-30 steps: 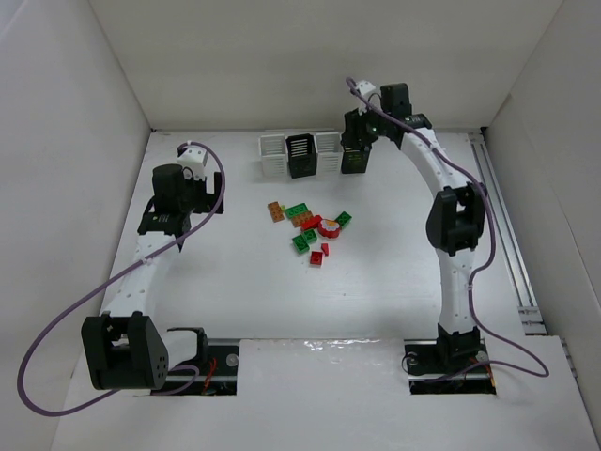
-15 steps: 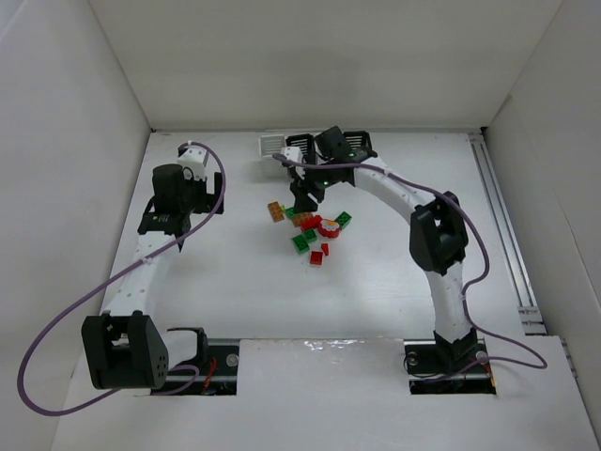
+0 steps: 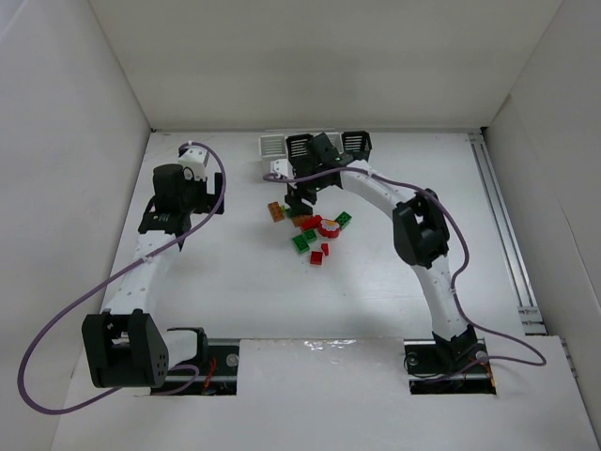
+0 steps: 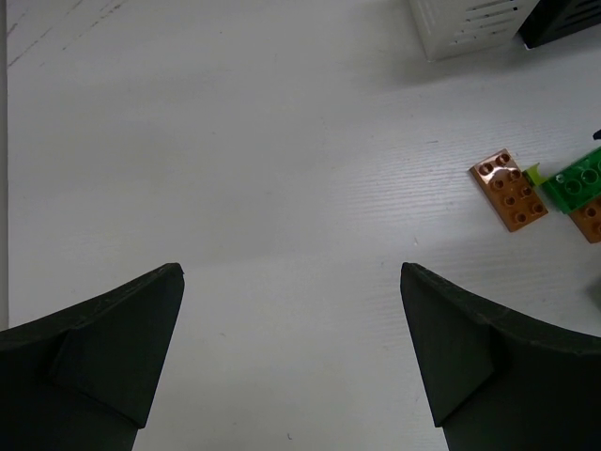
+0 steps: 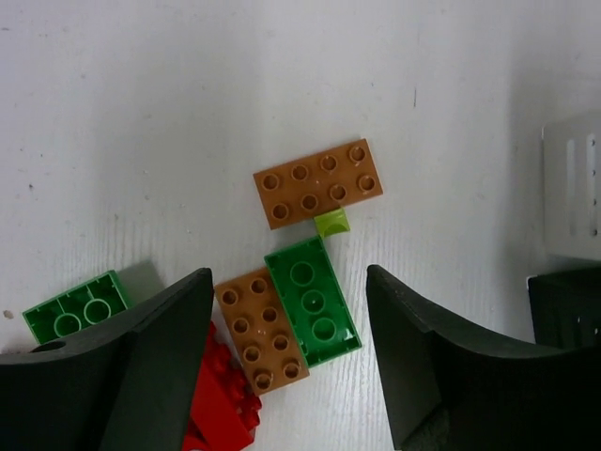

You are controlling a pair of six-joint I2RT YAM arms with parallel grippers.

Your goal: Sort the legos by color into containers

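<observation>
While the right gripper (image 5: 286, 280) hangs spread over the legos (image 5: 317, 186), the left gripper (image 4: 291, 272) gapes above the table (image 4: 235, 141) beside them.

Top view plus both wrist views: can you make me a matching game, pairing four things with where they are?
1 left hand
2 right hand
3 leftmost orange brick
4 white bin in plain sight

A left end of the bin row
B above the brick pile
C above bare table
D beside a tiny yellow-green piece

Pairs: 1-C, 2-B, 3-D, 4-A
</observation>
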